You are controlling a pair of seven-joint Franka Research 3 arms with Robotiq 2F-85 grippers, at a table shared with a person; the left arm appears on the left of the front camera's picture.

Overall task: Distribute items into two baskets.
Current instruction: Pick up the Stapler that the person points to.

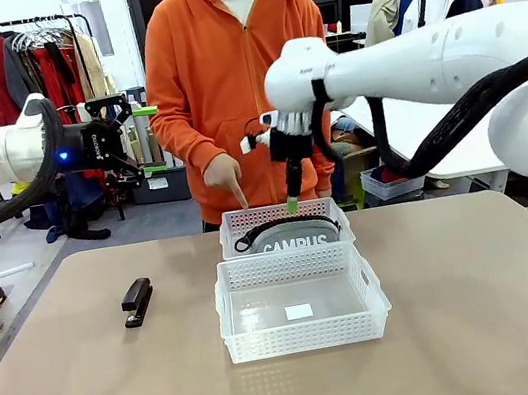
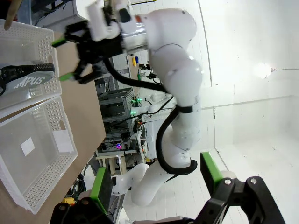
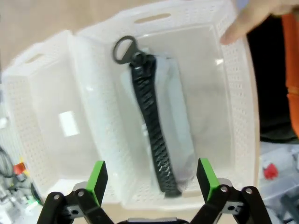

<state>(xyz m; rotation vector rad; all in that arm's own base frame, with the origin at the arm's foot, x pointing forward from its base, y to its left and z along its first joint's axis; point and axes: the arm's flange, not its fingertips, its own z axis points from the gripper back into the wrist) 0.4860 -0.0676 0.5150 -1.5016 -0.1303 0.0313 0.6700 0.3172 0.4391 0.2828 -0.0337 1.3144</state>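
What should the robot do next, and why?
Probably lower the left gripper, open and raised, toward the stapler, which lies on the table on that side. The pouch already lies in the far basket, while the near basket holds nothing but its label.

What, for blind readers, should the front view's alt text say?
A CAMPUS pouch lies in the far basket, open jaws of the right arm above it, a person's hand pointing at it. A black stapler lies left of the near basket.

Pouch (image 1: 289,238) half hidden behind basket (image 1: 235,227) wall
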